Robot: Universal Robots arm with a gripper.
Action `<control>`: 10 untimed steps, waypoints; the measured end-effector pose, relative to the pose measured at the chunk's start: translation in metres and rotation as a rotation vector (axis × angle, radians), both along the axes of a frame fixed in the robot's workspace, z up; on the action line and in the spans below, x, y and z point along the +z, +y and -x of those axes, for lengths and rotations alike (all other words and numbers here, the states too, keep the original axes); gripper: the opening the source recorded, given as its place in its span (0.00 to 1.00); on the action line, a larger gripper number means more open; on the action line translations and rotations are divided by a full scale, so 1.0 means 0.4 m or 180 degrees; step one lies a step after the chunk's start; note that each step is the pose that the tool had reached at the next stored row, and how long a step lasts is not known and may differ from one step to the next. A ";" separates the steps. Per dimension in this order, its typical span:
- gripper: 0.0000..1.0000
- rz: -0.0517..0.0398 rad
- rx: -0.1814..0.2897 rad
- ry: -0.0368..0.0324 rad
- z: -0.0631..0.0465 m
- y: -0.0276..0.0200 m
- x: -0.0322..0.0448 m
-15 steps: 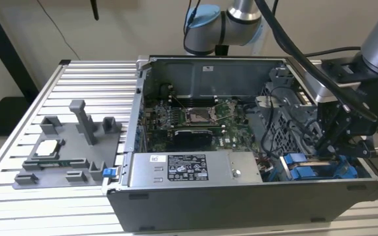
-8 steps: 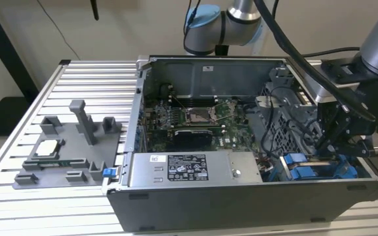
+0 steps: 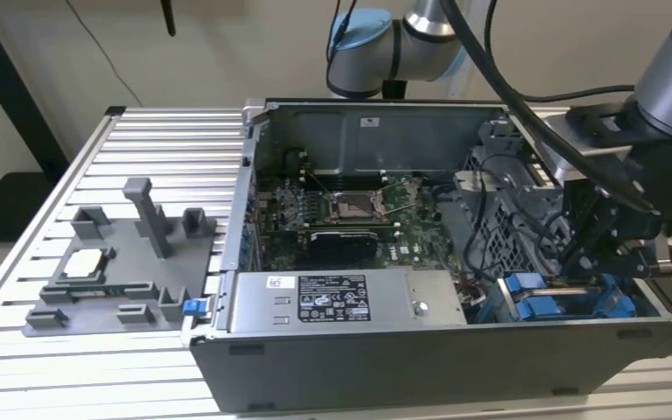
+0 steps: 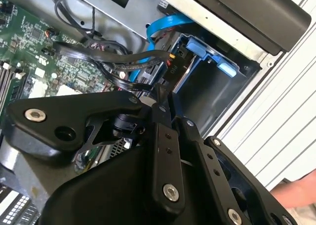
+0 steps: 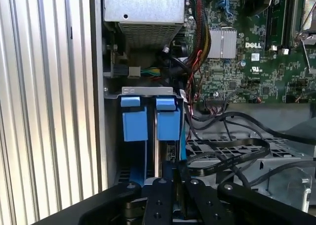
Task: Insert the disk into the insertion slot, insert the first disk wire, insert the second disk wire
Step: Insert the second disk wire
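Two blue carrier tabs (image 5: pixel 134 121) (image 5: pixel 169 118) stand side by side in the grey drive cage, the insertion slot (image 5: pixel 148 90), at the case's front corner on the exterior view's right (image 3: pixel 546 302). The disk's silver body is hidden inside, and I cannot tell which tab is its own. My gripper (image 5: pixel 168 178) reaches down into that corner (image 3: pixel 611 262), just behind the tabs. Its fingers (image 4: pixel 160 131) are close together, with their tips on the end of a flat black disk wire (image 4: pixel 113 79). A blue data cable (image 4: pixel 163 24) loops above the cage.
The open case (image 3: pixel 430 350) lies on a slatted metal table (image 3: pixel 137 140). Inside are the motherboard (image 3: pixel 348 206) and a silver power supply (image 3: pixel 336 302). Black cables (image 5: pixel 232 151) cross the cage top. A grey fixture (image 3: pixel 126 262) stands at the exterior view's left. Part of a hand (image 4: pixel 296 193) shows outside the case.
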State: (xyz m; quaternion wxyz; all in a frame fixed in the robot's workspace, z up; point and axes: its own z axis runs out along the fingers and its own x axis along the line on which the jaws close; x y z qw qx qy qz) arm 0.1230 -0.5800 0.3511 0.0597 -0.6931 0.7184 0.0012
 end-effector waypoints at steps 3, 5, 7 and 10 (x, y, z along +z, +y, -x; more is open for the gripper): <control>0.00 0.0000 -0.0026 0.0000 0.000 0.000 -0.002; 0.00 0.0000 -0.0031 0.0000 0.000 0.000 -0.004; 0.00 0.0000 -0.0033 0.0000 0.000 0.000 -0.005; 0.00 -0.0001 -0.0033 0.0000 0.000 0.001 -0.005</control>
